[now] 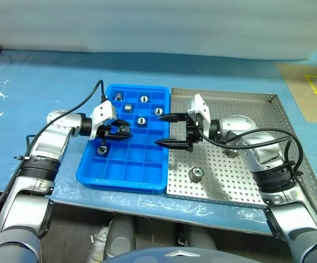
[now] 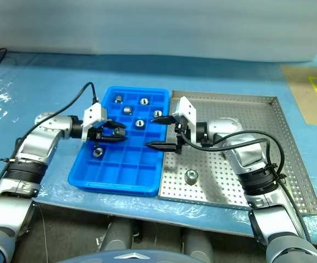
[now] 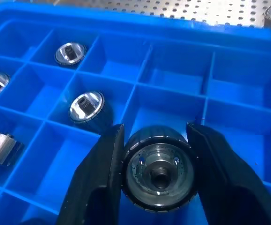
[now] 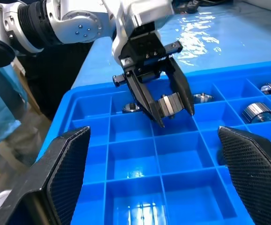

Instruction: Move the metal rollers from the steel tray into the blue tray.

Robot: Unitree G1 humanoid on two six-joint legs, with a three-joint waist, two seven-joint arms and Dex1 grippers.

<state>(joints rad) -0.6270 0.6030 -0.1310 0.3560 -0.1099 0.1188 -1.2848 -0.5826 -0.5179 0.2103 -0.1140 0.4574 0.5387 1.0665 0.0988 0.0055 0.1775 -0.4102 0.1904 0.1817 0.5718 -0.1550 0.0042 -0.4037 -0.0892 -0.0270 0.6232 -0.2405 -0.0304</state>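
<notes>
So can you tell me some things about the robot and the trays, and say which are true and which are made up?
1. The left tool is squeezing a metal roller. True.
2. The right tool is shut tight. False: its fingers stand wide apart with nothing between them.
3. The blue tray lies on the robot's left of the steel tray. True.
4. The steel tray has no rollers left. False: rollers still sit on it.

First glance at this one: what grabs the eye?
The left claw holds a metal roller shut between its fingers, above the blue tray, where more rollers already sit in compartments. The right claw hangs wide open at the seam between the blue tray and the steel tray, where rollers remain.
</notes>
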